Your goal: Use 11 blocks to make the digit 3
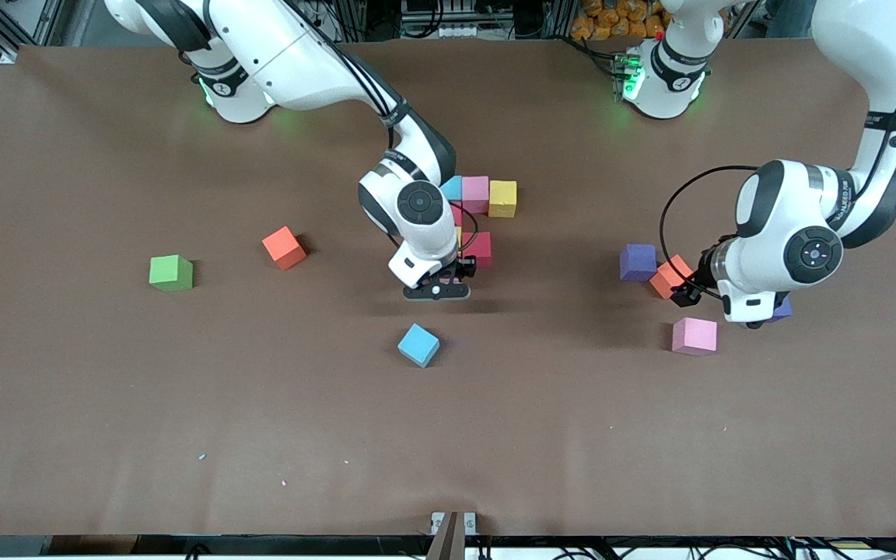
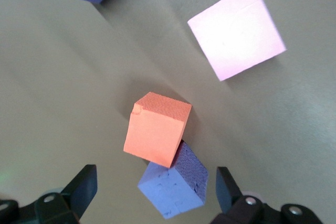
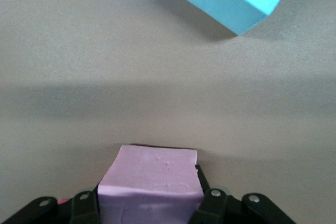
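Clamping pink block (image 3: 149,182) squarely: right pincer (image 3: 149,203); left pincer (image 2: 157,192) wide over tilted orange block (image 2: 156,128)

Orange block (image 2: 157,129) against purple block (image 2: 176,184)

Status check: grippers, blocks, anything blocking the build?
Right gripper shut on pink block beside the partial digit. Left gripper open over orange block and purple block. Nothing obstructing.

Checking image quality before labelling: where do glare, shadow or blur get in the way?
Left wrist view: the pink cube is washed out almost white; the orange cube stays sharp. Right wrist view: a broad soft shadow band crosses the table; the held pink block is crisp. Front view: green base lights tint the table.
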You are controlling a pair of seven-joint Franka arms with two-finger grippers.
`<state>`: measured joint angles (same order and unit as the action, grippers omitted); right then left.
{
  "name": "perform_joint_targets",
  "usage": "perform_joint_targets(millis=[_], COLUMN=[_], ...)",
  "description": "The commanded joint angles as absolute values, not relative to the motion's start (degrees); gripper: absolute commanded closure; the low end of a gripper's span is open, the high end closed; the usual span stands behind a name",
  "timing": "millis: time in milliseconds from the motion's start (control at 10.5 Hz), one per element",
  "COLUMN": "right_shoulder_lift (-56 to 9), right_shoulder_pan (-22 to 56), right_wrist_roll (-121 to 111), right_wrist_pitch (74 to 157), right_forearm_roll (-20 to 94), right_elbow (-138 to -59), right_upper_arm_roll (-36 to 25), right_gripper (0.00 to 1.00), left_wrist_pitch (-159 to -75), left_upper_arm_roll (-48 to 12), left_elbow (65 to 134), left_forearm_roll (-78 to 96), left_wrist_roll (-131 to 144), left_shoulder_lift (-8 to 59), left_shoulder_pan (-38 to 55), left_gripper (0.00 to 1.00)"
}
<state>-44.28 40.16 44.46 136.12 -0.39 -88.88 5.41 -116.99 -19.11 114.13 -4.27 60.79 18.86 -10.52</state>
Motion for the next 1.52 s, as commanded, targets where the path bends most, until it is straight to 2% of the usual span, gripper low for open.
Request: perform_joint_targets(millis=[0, 190, 286, 381, 476, 666, 761, 952, 1047, 1142, 1428], right_shoulder_lift=[-45.7, -46.1, -46.3, -46.5, -46.5, -46.8, -46.8, -46.8, -46.8, -46.8, -46.8], right_shoulder_pan=[40.5, 40.6, 40.6, 40.6, 40.7, 40.8, 40.8, 40.8, 40.8, 40.8, 40.8], right_wrist_roll=[44.4, 44.4, 44.4, 44.4, 44.4, 44.5, 44.8, 44.9, 44.9, 44.9, 44.8], right_wrist_pitch=[135.4, 135.5, 135.6, 135.6, 135.6, 135.7, 135.7, 135.8, 135.8, 135.8, 135.7], right_forearm_roll=[-0.3, -0.3, -0.3, -0.3, -0.2, -0.3, -0.3, -0.4, -0.4, -0.7, -0.5], right_elbow=[-86.7, -86.7, -86.8, -86.7, -86.7, -86.7, -86.7, -86.6, -86.3, -86.3, -85.0], right_upper_arm_roll=[5.5, 5.5, 5.5, 5.5, 5.5, 5.5, 5.5, 5.5, 5.5, 5.5, 5.5], right_gripper=[1.0, 1.0, 0.95, 0.81, 0.76, 0.54, 0.4, 0.36, 0.21, 0.0, 0.0], left_wrist_pitch=[-121.9, -126.1, -126.8, -127.1, -128.7, -129.7, -129.9, -130.0, -130.0, -130.1, -133.5], left_upper_arm_roll=[-14.0, -12.5, -12.3, -12.3, -11.8, -10.0, -9.9, -9.8, -9.1, -8.6, -8.5], left_elbow=[121.4, 124.9, 125.2, 125.6, 126.4, 127.1, 127.3, 128.6, 128.8, 128.8, 130.3], left_forearm_roll=[-0.3, 0.7, 0.8, 0.9, 0.9, 0.9, 0.9, 0.9, 0.9, 0.9, 0.8], left_wrist_roll=[60.5, 64.5, 67.0, 68.4, 70.6, 75.6, 77.0, 77.2, 77.3, 78.5, 83.6], left_shoulder_lift=[14.0, 13.9, 13.9, 13.9, 14.1, 14.2, 14.2, 14.2, 14.2, 14.3, 14.4], left_shoulder_pan=[-4.8, -1.6, -1.1, -0.9, -0.5, 3.1, 3.3, 4.2, 4.5, 4.6, 5.0], left_gripper=[0.0, 0.0, 0.0, 0.0, 0.0, 0.0, 0.0, 0.0, 0.0, 0.0, 0.0])
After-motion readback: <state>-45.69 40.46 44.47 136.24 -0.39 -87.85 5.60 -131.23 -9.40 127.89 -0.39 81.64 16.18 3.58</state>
